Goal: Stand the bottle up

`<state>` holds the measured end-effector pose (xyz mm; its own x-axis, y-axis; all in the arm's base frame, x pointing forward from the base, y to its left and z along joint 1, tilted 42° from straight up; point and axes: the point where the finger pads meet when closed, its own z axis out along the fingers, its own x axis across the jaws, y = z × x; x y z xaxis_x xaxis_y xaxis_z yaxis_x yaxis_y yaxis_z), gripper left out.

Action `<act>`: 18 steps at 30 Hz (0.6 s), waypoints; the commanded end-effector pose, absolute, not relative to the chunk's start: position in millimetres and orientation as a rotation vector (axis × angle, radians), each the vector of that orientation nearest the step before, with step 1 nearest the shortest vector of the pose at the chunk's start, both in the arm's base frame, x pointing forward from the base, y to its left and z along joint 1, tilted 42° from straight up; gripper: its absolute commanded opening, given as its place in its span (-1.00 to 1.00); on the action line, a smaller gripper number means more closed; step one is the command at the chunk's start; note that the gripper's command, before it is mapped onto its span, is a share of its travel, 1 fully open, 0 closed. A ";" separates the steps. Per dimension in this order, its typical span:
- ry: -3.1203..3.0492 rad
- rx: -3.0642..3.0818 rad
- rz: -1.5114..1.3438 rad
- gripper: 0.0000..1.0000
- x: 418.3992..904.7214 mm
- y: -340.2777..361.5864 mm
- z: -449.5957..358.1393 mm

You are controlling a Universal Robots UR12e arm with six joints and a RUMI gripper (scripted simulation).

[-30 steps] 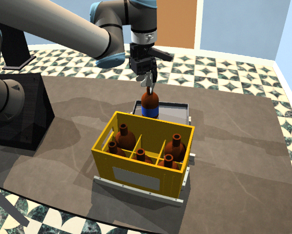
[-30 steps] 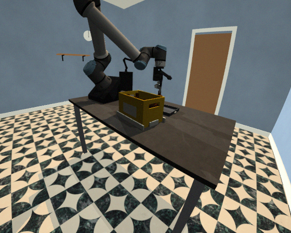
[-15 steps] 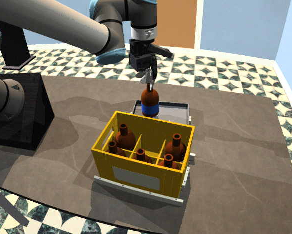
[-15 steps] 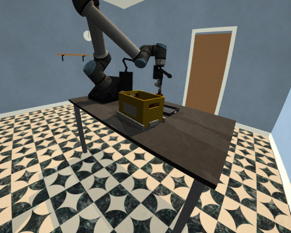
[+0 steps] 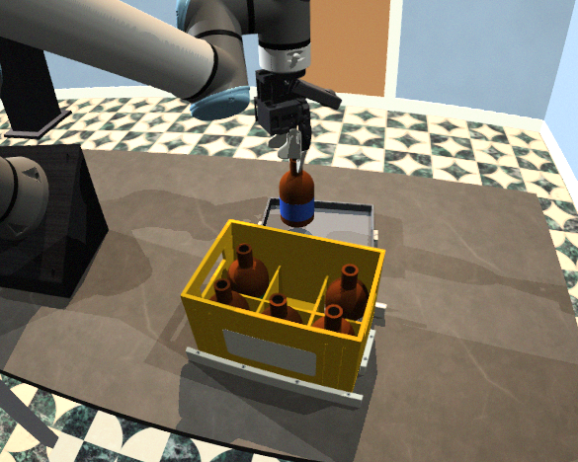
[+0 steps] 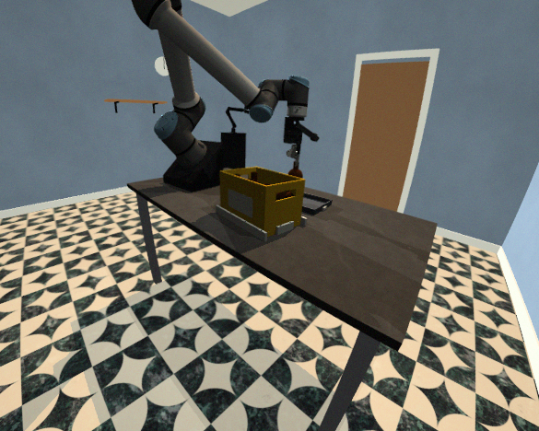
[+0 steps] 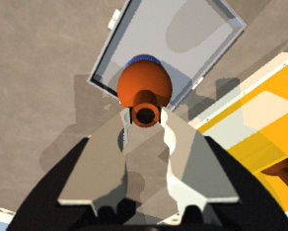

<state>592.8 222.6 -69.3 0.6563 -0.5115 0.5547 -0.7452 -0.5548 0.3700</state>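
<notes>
I have the fingers (image 5: 292, 151) clamped on the neck of the blue-banded bottle (image 5: 296, 197), so it hangs upright above the tray (image 5: 359, 214), just behind the yellow crate (image 5: 279, 318), ready for the free rear-middle cell.

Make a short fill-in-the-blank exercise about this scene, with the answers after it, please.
1. The claw grips the bottle by its ____.
2. The held bottle's label is ____.
3. The yellow crate already holds ____ bottles.
4. The held bottle hangs above the grey ____.

Answers: neck; blue; five; tray
</notes>
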 end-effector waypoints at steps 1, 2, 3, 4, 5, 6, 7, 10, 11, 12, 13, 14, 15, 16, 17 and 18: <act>-0.971 2.284 0.521 -1.00 592.9 225.0 -66.7; -0.971 2.284 0.521 -1.00 592.8 225.4 -66.2; -0.971 2.284 0.521 -1.00 592.7 225.7 -65.8; -0.971 2.284 0.521 -1.00 592.7 226.0 -65.5; -0.971 2.284 0.521 -1.00 592.6 226.3 -65.2; -0.971 2.284 0.521 -1.00 592.6 226.5 -64.9; -0.971 2.284 0.521 -1.00 592.6 226.7 -64.7; -0.971 2.284 0.521 -1.00 592.5 227.1 -64.3; -0.971 2.284 0.521 -1.00 592.5 227.1 -64.2; -0.971 2.284 0.521 -1.00 592.5 227.2 -64.2; -0.971 2.284 0.521 -1.00 592.5 227.2 -64.2; -0.971 2.284 0.521 -1.00 592.5 227.2 -64.2; -0.971 2.284 0.521 -1.00 592.5 227.2 -64.2; -0.971 2.284 0.521 -1.00 592.5 227.2 -64.2; -0.971 2.284 0.521 -1.00 592.5 227.2 -64.2; -0.971 2.284 0.521 -1.00 592.5 227.2 -64.2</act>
<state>592.1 226.5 -64.8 0.6563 -0.5115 0.5547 -0.7452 -0.5547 0.3701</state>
